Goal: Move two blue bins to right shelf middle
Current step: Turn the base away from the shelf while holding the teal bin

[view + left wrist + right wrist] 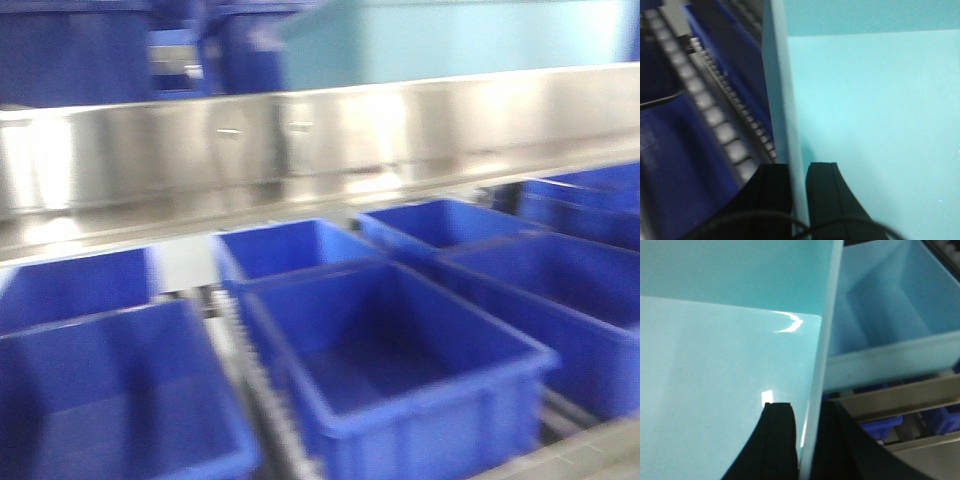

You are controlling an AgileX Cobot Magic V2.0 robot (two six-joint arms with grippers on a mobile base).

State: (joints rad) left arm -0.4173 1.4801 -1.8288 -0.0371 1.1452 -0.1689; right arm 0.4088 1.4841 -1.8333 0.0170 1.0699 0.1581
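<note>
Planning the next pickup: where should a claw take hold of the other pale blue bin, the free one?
The free bin sits upright and open, with smooth handle-free walls. Pinch the thick top rim of the wall facing the held bin, coming from above, one finger inside.

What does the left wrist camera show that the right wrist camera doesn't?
Only left wrist: a roller track and a dark blue bin beside the wall. Only right wrist: a second pale blue bin beyond the wall, steel rails beneath it. Both: a pale aqua bin with its wall pinched, by the left gripper in one, the right gripper in the other.
</note>
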